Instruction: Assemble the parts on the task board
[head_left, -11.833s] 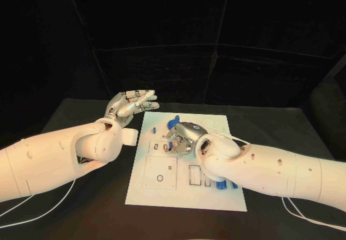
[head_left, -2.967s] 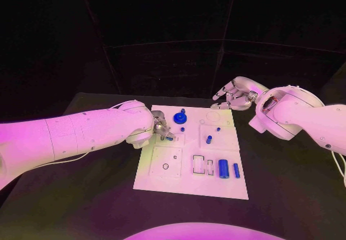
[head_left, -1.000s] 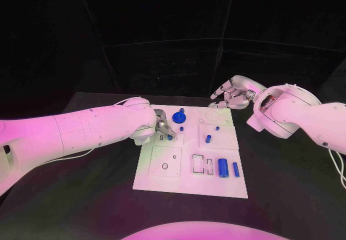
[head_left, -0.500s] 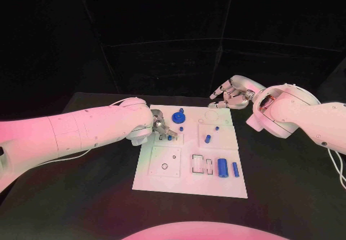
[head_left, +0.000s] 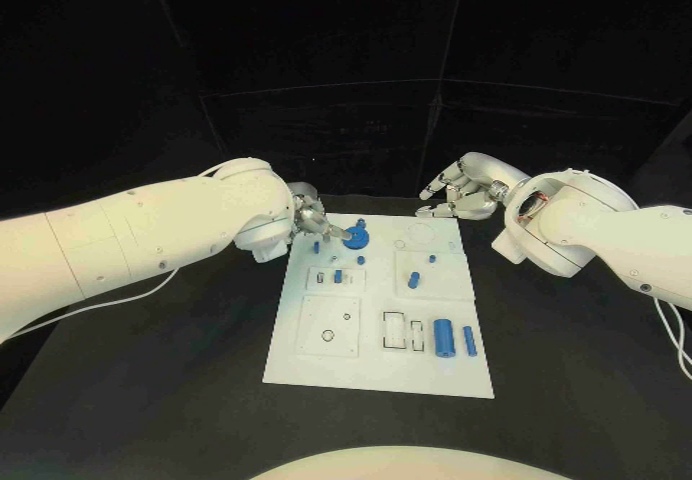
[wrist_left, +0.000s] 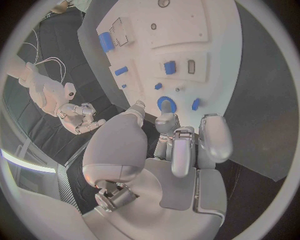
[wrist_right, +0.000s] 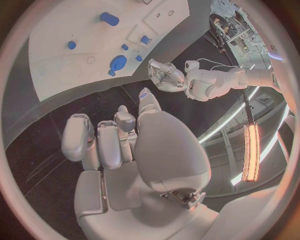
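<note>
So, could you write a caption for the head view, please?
Left hand by the blue disc at the board's far end; right hand waits beyond it.

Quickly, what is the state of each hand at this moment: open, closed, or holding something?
Left hand: closed, no held part visible, above the far end of the white board.
Right hand: open, empty, beyond the board's far edge.

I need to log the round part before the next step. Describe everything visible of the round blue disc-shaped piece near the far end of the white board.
The round blue disc-shaped piece looks like glossy plastic, with a pale fingertip in front of its centre in the left wrist view. It lies flat near the far end of the white task board, a small blue peg close beside it. The silver left hand hovers right beside it; whether its fingertips touch the disc cannot be told. The right hand is clear of it.
</note>
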